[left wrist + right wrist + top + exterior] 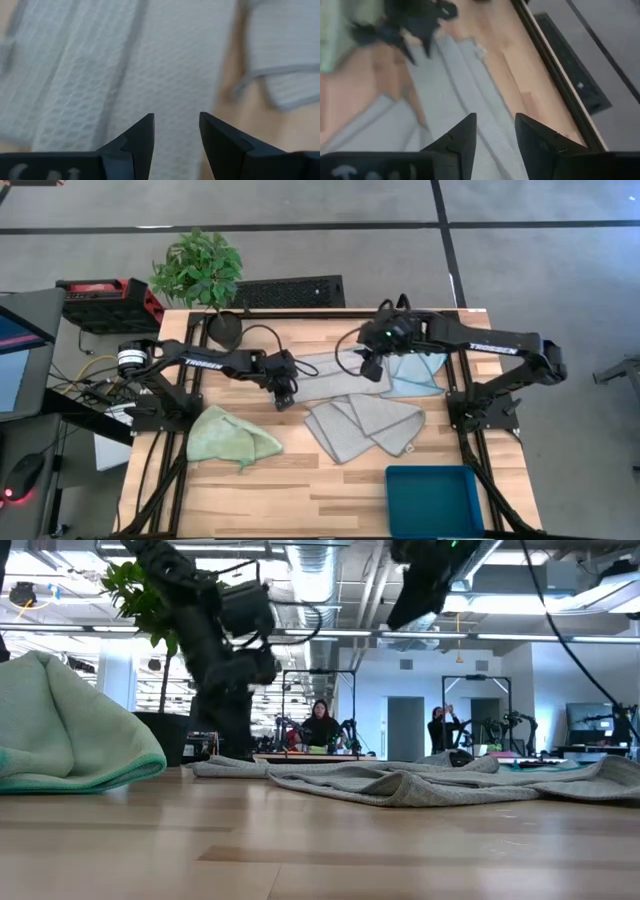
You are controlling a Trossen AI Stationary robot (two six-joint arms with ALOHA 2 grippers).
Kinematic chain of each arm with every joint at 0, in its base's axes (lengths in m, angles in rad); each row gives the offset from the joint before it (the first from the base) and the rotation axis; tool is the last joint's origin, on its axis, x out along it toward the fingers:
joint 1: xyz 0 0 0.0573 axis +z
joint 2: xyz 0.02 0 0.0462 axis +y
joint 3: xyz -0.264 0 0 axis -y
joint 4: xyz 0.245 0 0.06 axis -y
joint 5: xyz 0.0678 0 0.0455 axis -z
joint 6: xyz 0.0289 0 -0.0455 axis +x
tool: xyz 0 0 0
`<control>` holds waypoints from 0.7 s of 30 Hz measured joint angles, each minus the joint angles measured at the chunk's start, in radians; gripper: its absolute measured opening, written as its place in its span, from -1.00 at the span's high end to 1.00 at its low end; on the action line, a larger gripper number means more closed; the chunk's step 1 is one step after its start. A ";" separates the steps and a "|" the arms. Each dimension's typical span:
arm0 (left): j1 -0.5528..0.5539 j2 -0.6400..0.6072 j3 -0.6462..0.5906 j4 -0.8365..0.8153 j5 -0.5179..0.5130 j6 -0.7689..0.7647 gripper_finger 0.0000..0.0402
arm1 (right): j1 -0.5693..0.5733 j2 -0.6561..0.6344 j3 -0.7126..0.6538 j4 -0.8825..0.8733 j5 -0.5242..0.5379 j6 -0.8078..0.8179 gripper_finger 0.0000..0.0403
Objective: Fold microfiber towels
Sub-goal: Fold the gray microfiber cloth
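A grey towel (330,372), folded into a long strip, lies flat at the table's middle. A second grey towel (365,425) lies spread just near of it. A light blue towel (415,375) lies to the right, and a light green towel (232,437) lies crumpled at the near left. My left gripper (285,393) is open, low over the strip's left end (150,60). My right gripper (371,372) is open and raised high (400,615) above the strip's right end (460,85). My left gripper points down at the grey strip's left end with its fingers (142,135) apart; I cannot tell whether they touch the cloth.
A teal bin (435,498) stands at the near right corner. A potted plant (200,270) stands at the far left edge. Cables run down the left and right sides. Bare wood shows along the near edge between the green towel and the bin.
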State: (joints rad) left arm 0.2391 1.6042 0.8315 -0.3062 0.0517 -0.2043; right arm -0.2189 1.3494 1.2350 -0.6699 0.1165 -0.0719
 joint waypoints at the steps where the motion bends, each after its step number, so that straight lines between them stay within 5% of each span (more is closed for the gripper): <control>1: 0.003 0.000 -0.017 0.015 -0.019 0.000 0.26 | 0.012 -0.008 0.000 0.004 0.000 0.012 0.22; 21: 0.059 0.000 -0.098 0.146 -0.303 0.053 0.26 | 0.105 -0.003 0.000 0.004 0.000 0.046 0.22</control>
State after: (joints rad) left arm 0.2982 1.6047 0.7338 -0.1601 -0.2517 -0.1515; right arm -0.1134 1.3460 1.2346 -0.6659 0.1169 -0.0261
